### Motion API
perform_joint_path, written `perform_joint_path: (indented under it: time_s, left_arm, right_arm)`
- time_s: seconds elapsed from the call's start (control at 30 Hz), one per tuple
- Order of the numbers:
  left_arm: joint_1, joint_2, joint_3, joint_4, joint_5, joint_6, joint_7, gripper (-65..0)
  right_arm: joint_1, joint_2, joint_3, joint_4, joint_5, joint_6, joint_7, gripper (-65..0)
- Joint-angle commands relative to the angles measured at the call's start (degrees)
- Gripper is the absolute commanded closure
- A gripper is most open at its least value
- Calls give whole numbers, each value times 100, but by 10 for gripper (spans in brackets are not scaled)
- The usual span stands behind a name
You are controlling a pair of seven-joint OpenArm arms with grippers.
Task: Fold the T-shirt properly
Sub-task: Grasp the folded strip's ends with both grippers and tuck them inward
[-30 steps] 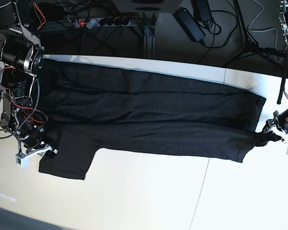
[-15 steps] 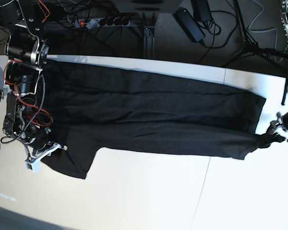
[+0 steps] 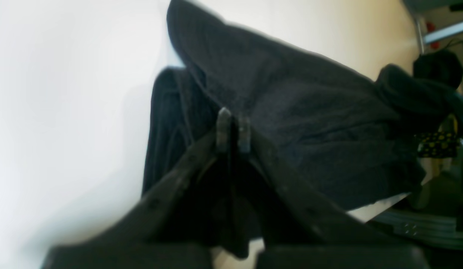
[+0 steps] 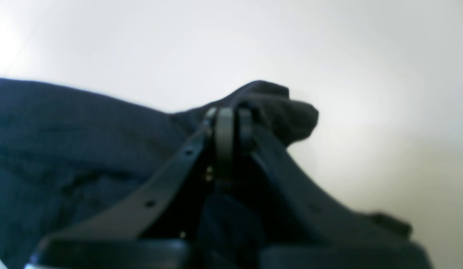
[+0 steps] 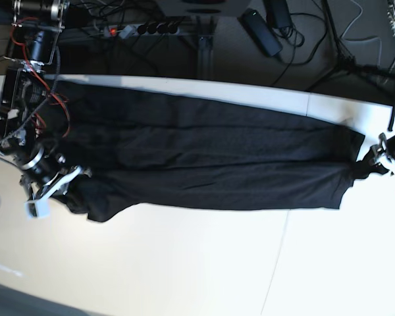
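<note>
At opposite ends of the T-shirt (image 5: 210, 161), the left gripper (image 5: 375, 163) and right gripper (image 5: 58, 185) each pinch thin bunched fabric, which may slip free under tension.

Both wrist views are soft with blur. In the left wrist view, the left pincer (image 3: 233, 129) hides the T-shirt (image 3: 309, 123) fabric behind its closed tips, and the frame's lower edge cuts off its base. At 3 o'clock, a dark shape with yellow spots is too blurred to identify. In the right wrist view, the right pincer (image 4: 227, 123) covers part of the bunched cloth. From the base view, no print shows on the T-shirt, and the desk (image 5: 204, 263) runs off the frame at 6 o'clock.
</note>
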Motion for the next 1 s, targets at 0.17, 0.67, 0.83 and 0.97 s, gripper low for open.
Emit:
perform_joint_path:
  time_s: [0.17, 0.67, 0.83, 0.97]
  left_arm:
    - [-70, -140, -46, 81, -144, -135, -98, 0]
    - [-68, -144, -46, 83, -750, -135, 389, -39]
    - [-66, -195, -48, 90, -914, -135, 564, -141]
    - [-68, -304, -48, 90, -935, -135, 566, -216]
  right_arm:
    - [-763, 96, 168, 1117, 166, 326, 87, 0]
    - [-2179, 61, 479, 2516, 173, 319, 22, 0]
    - [-2293, 61, 479, 2540, 219, 321, -111, 0]
    - [-2553, 50, 479, 2540, 273, 319, -164, 0]
